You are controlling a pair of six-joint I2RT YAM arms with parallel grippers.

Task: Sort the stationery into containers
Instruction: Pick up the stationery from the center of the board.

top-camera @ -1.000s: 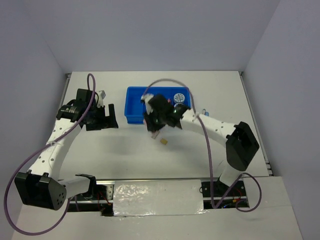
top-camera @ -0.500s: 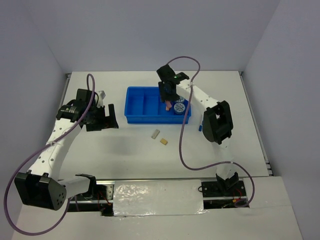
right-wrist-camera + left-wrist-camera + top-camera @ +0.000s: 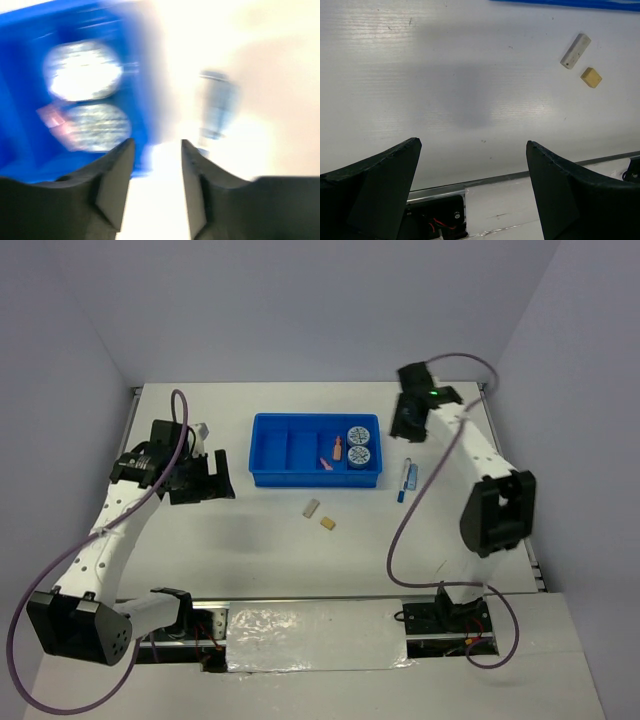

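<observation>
The blue tray (image 3: 270, 445) lies at the middle back of the table. Two tape rolls (image 3: 359, 444) fill its rightmost compartment; a pink and an orange capsule piece (image 3: 331, 456) lie in the one beside it. The blue-white pen (image 3: 407, 480) lies on the table right of the tray. A grey eraser (image 3: 311, 507) and a tan eraser (image 3: 328, 524) lie in front of the tray, also in the left wrist view (image 3: 575, 50) (image 3: 591, 77). My left gripper (image 3: 205, 478) (image 3: 472, 145) is open and empty, left of the tray. My right gripper (image 3: 406, 424) (image 3: 157, 145) is open and empty beyond the tray's right end; its view is blurred but shows the rolls (image 3: 82, 70) and the pen (image 3: 217, 105).
Grey walls close the table at the back and both sides. The table's near edge with a metal rail (image 3: 485, 180) shows in the left wrist view. The tray's two left compartments hold nothing.
My right gripper went from the tray's front up over its third compartment, then swung right past the tray's end. The left arm has not moved.
</observation>
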